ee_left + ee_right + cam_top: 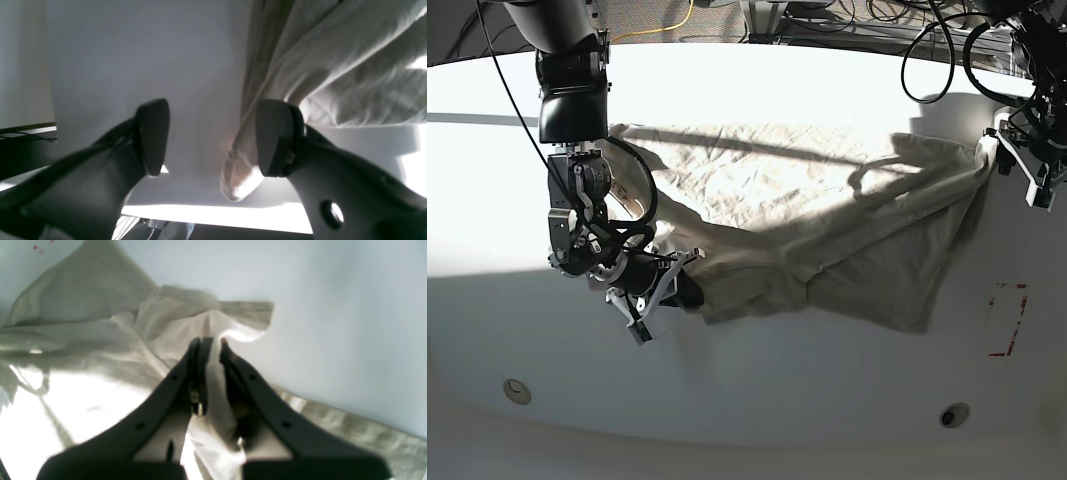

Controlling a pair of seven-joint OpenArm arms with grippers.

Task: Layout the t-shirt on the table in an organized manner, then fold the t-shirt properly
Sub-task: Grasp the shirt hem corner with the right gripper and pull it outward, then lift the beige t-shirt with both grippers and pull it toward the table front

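Still laying out: right gripper (210, 341) pinching t-shirt (827, 210) edge, left gripper (206, 136) spread beside a fold. Probably needs pulling flat across table (757, 400) next.

T-shirt (333, 60) cut by frame edge; left gripper (1027, 160) jaws — too small.

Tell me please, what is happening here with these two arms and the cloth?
A two-armed robot is spreading a beige t-shirt on the white table. The right pincer is shut on a fold of the t-shirt. The left pincer is open, with a bunched edge of the cloth lying against one finger. The t-shirt is wrinkled, one part doubled over; no folding is done yet.
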